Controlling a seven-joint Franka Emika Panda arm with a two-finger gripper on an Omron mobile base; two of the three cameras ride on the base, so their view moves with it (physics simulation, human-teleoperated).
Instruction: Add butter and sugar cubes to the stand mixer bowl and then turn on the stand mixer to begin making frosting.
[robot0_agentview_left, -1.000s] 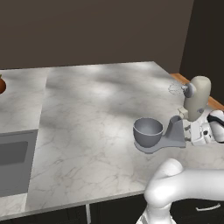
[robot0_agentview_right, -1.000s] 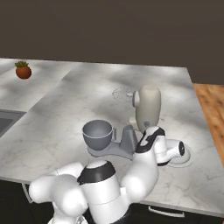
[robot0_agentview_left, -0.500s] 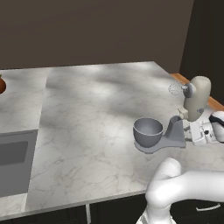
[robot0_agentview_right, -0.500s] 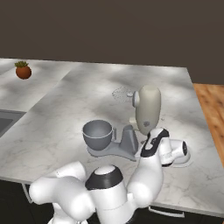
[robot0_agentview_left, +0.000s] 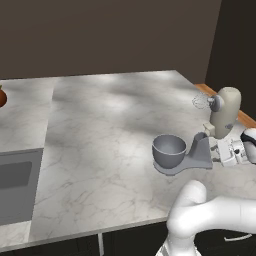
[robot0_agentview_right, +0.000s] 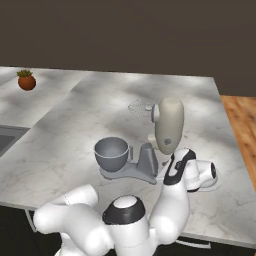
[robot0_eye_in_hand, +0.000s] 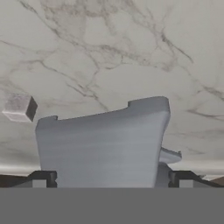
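Gripper jaws spread, empty, low behind stand mixer neck. Stand mixer bowl at mixer's 9 o'clock looks empty. One cube on counter (sugar, probably). Adding and switch-on remain.

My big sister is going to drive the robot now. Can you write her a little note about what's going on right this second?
Gripper: open, holding nothing, low behind the stand mixer's grey curved neck.
Stand mixer: grey base, cream-beige head tilted up, wire whisk out of the bowl.
Round matte grey stand mixer bowl: sits on the mixer's base, looks empty from the base views.
Small pale cube: lies on the marble counter beside the mixer, seen from the hand view; could be a sugar cube.
Done: nothing in the bowl as far as can be seen.
Left: butter in, sugar cubes in, switch the mixer on.
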